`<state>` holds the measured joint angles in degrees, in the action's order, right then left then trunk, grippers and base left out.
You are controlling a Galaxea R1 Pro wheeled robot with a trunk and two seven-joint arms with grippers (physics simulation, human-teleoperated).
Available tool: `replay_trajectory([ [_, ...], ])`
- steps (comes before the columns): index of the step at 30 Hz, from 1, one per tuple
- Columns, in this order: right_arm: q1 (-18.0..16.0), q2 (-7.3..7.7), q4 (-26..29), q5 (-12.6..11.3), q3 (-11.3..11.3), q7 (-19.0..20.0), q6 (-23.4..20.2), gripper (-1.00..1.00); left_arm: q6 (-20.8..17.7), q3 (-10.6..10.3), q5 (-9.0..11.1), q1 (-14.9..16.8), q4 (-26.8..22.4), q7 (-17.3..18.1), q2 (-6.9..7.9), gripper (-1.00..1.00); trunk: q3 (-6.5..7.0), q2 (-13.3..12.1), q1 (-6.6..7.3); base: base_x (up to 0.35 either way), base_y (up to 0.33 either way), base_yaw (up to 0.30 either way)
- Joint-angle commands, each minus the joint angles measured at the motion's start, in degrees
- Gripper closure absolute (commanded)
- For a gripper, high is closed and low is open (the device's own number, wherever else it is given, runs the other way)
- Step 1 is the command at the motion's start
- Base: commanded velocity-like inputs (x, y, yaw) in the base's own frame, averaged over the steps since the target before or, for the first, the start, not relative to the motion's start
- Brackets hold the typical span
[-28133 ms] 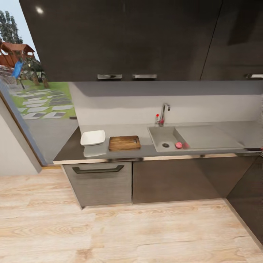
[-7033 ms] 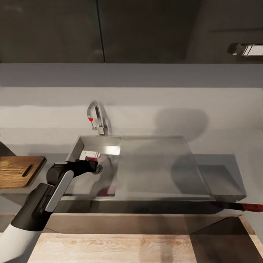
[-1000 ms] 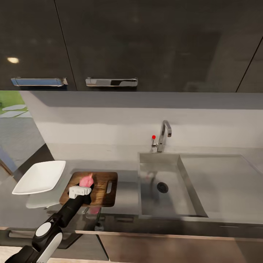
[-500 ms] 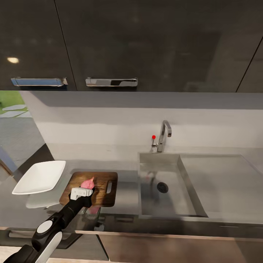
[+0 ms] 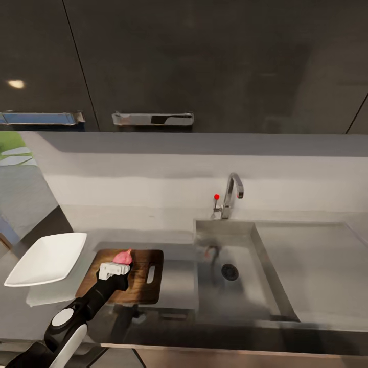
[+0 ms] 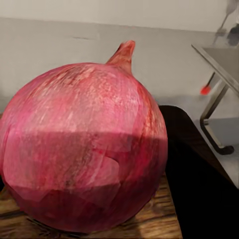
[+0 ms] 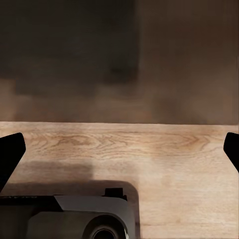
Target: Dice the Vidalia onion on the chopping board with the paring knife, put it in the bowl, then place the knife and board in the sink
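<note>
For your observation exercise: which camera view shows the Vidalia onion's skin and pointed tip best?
The left wrist view: the Vidalia onion looms close, skin and tip plain. The head view shows it small above the chopping board, in the left gripper.

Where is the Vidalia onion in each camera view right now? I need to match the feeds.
Head view: the Vidalia onion is held above the chopping board, in the left hand.
Left wrist view: the onion is close up, held above the board's wood.
Right wrist view: wooden floor between the right hand's open fingertips, no onion.
Shared landmark: the tap's red knob.
</note>
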<state>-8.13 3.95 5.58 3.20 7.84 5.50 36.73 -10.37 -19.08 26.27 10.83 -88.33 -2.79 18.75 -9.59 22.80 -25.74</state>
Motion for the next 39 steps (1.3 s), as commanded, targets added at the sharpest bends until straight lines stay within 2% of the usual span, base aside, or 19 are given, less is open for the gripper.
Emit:
replay_trajectory([
  [1,0.0,0.00,0.0,0.3,0.5,0.4,0.2,-1.00,-0.2,-0.1,0.4,0.0,-0.1,-0.3,0.06,1.00,-0.12,0.1,-0.04,0.060,0.000,0.000],
  [27,0.0,0.00,0.0,0.3,0.4,0.4,0.2,-1.00,-0.2,-0.1,0.4,0.1,-0.1,-0.2,0.06,1.00,-0.12,0.1,-0.04,-0.020,0.000,0.000],
  [39,0.0,0.00,0.0,0.3,0.5,0.4,0.1,-1.00,-0.1,-0.2,0.4,0.1,-0.1,-0.2,0.06,1.00,-0.12,0.1,-0.04,-0.109,0.056,0.000],
])
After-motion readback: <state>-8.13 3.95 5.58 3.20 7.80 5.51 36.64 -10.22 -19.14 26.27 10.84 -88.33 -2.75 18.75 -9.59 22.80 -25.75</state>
